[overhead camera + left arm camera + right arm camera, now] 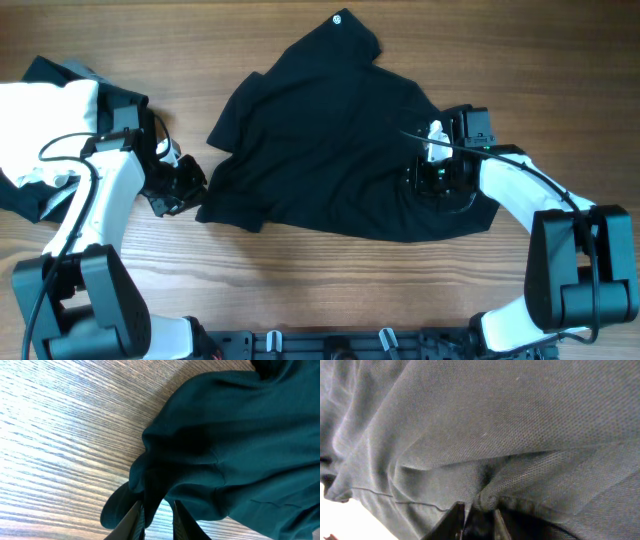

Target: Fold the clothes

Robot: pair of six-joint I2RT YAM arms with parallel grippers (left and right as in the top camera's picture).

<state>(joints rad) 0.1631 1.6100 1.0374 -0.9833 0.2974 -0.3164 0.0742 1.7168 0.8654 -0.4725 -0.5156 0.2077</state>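
A large black shirt (320, 130) lies spread and rumpled on the middle of the wooden table, with a small round white mark (338, 19) at its far edge. My left gripper (185, 195) is at the shirt's lower left corner. In the left wrist view its jaws (157, 520) are nearly together, with a fold of the dark fabric (240, 435) between them. My right gripper (437, 178) sits on the shirt's right part. In the right wrist view its jaws (479, 515) pinch a bunched ridge of the fabric (495, 420). No lettering is visible.
A pile of other clothes lies at the far left: a white piece (40, 120) over black and grey pieces (50, 70). Bare wooden table (300, 280) shows in front of the shirt. The arm bases stand at the front edge.
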